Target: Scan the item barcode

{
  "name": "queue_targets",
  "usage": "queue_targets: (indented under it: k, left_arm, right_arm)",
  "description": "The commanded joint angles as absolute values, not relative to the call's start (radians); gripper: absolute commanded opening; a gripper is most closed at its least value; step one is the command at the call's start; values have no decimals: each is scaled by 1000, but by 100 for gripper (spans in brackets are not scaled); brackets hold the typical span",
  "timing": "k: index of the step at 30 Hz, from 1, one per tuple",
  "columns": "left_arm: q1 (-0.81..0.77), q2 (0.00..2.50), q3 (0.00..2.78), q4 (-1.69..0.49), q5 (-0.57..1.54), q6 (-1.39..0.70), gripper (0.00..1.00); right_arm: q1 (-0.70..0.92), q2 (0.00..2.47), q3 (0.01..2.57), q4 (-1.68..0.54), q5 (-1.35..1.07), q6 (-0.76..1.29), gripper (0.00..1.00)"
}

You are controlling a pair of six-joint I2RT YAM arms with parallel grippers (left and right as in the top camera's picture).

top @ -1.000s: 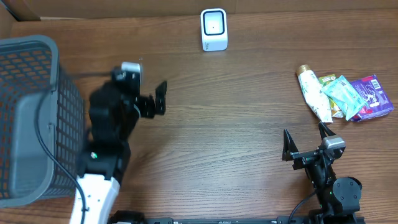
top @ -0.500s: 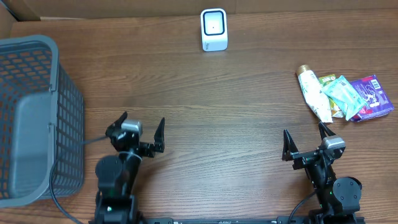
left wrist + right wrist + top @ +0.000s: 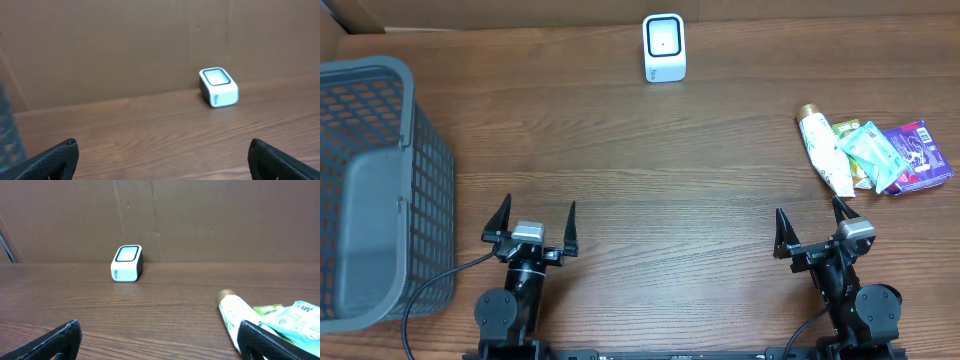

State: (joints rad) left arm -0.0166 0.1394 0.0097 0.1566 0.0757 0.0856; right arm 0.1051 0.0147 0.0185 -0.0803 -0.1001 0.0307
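Both claws hover well above the near edge of the bench (image 3: 670, 170), each spread fully wide and holding nothing. The left claw (image 3: 538, 206) is toward the near-left corner, the right claw (image 3: 809, 212) toward the near-right corner. The white scanner (image 3: 664, 47) stands at the middle of the far edge; both wrist views show it against a brown cardboard wall (image 3: 200, 215). 4 items lie bunched by the right edge: a cream tube (image 3: 823, 150) with a gold cap, a green packet (image 3: 869, 150) overlapping it, a small yellow-green packet partly under that, and a purple packet (image 3: 917, 155) touching the green one. A grey mesh basket (image 3: 370, 190) fills the left edge, well apart from the items.
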Motion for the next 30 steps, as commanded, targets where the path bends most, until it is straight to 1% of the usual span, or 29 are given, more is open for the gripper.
queue_targets:
  k: [1,4,10,30]
  left_arm:
    - [-4,76,5,101,21,113,100]
    - [-4,-2,5,2,19,113,100]
    - [7,4,5,-78,19,111,99]
    - [6,6,5,-78,19,112,100]
  right_arm:
    - [102,3,8,-76,-102,38,100]
    - [102,3,8,-76,-102,38,100]
    - [102,3,8,-76,-102,38,100]
    - [102,3,8,-76,-102,38,100]
